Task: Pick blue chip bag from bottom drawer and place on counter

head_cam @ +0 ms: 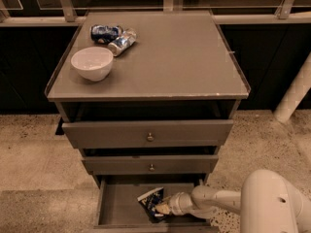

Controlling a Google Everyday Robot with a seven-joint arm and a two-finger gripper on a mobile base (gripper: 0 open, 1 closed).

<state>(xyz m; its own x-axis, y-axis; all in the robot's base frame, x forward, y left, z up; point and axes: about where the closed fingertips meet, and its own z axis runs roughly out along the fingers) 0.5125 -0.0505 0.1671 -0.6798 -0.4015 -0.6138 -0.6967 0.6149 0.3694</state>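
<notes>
The blue chip bag is a crumpled dark navy bag with a white edge. It lies in the open bottom drawer, near the middle. My gripper reaches into the drawer from the right, and its tip is against the bag's right lower side. The white arm runs back to the large white body at the bottom right. The counter is the flat grey top of the cabinet, above the two knobbed drawers.
A white bowl stands at the counter's left. Two blue-and-silver cans lie at its back left. The upper two drawers stick out slightly. A white post stands at the right on the speckled floor.
</notes>
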